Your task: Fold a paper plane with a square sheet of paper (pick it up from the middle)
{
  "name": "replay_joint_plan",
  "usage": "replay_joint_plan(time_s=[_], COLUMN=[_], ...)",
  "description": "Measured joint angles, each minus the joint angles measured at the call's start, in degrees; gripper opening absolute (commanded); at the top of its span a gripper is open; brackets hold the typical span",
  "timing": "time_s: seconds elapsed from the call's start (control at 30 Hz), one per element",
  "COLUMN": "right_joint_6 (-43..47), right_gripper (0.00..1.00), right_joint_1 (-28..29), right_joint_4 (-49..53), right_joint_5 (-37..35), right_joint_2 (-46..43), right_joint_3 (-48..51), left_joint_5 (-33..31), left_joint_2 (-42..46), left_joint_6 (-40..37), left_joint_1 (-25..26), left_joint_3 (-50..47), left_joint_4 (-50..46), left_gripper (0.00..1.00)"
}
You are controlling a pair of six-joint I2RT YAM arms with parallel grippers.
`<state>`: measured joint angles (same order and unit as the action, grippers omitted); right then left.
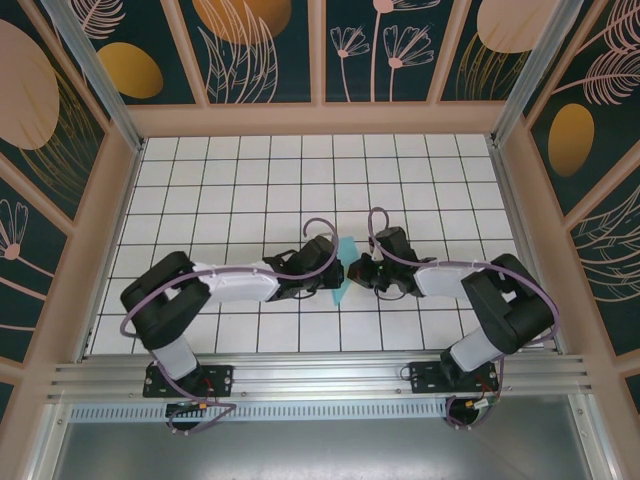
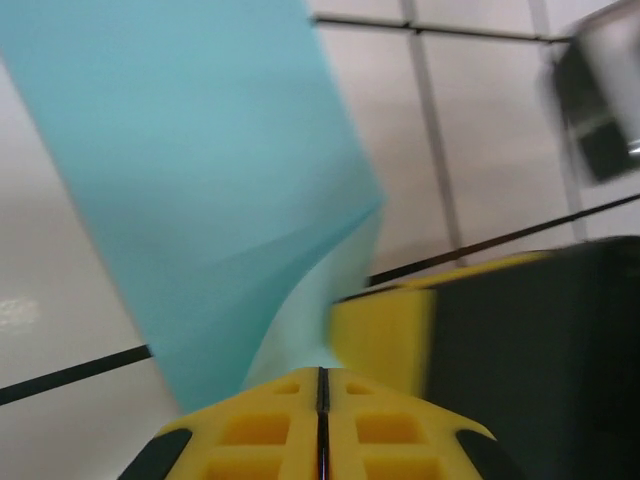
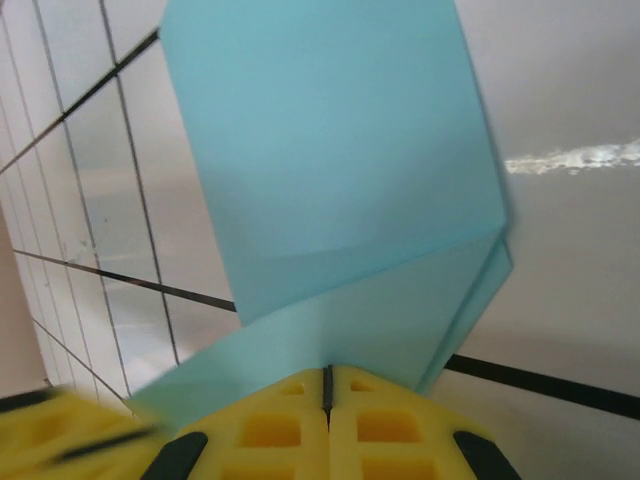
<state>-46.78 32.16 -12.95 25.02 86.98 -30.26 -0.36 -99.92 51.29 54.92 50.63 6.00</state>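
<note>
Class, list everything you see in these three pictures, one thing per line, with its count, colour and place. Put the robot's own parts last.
sheet of paper: one, light turquoise, partly folded, held by the right tool at the table's middle.
table: one, white grid tiles with dark lines, inside the enclosure.
wall panels: several, dark teal with orange and pink plant shapes, around the table.
metal rail: one, silver, along the near edge.
left arm: one, black and white, near left.
right arm: one, black and white, near right.
left tool: one, yellow fingers, partly open beside the paper.
right tool: one, yellow fingers, shut on the paper.
</note>
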Motion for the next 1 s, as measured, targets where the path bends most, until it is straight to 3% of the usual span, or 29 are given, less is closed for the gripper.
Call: replay_joint_plan(time_s=[0.13, 0.4, 1.0], right_joint_6=[0.11, 2.69, 6.86], right_gripper=[0.03, 0.02, 0.01], right_joint_1=[-1.42, -4.44, -6.29], right_joint_4=[0.13, 0.55, 0.17], right_joint_5=[0.52, 2.89, 4.26], right_joint_2=[-2.93, -3.52, 7.98], right_joint_3=[0.0, -0.02, -4.7], left_joint_5=[-0.31, -1.51, -0.72], left_joint_2=[-4.31, -4.61, -6.1], left_joint_6=[2.05, 2.73, -2.86], left_joint_1=[0.0, 0.0, 0.0], left_joint_3=[0.13, 0.52, 2.67], left_joint_4=[0.44, 0.92, -0.26], left_gripper=[0.07, 0.09, 0.03])
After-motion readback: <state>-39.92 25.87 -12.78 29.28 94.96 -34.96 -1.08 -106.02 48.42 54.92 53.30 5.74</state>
